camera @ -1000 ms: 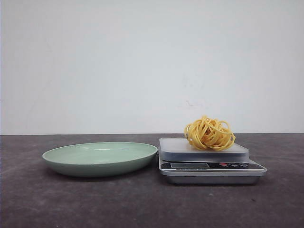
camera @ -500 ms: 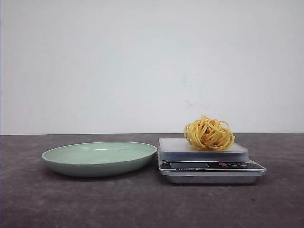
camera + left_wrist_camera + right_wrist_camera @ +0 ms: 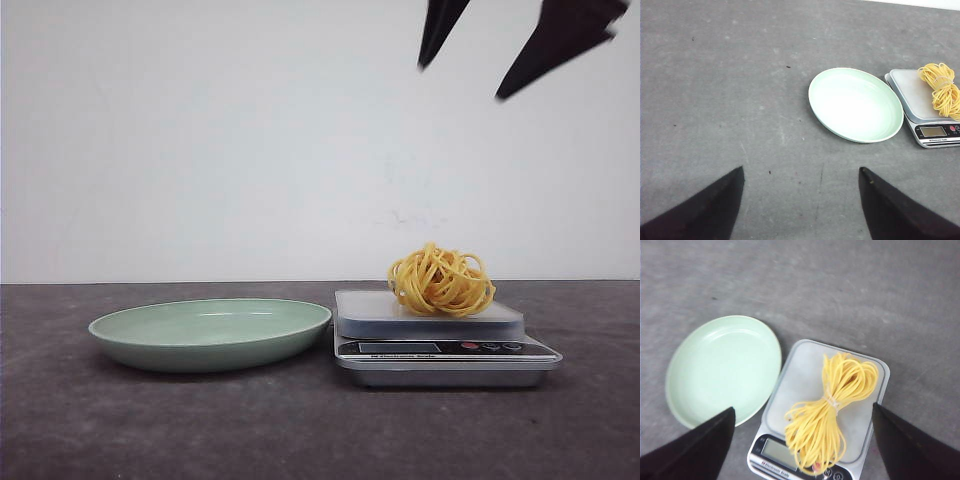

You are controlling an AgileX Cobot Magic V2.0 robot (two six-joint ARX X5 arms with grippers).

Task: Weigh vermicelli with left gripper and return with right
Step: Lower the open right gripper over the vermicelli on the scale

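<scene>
Front: vermicelli [image 3: 441,281] sits on scale [image 3: 440,340], right of green plate [image 3: 210,333]; right gripper [image 3: 462,82] high above, fingers spread, empty.
Left wrist: left gripper [image 3: 801,175] wide apart, empty, over bare surface [image 3: 730,90].
Right wrist: fingers straddle bundle, likely lining up for return pick.

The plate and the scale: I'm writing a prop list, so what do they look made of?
The plate looks like pale green plastic or melamine, smooth with a soft sheen. The scale seems to have a brushed-metal body under a frosted, translucent platform, likely glass or plastic.
</scene>
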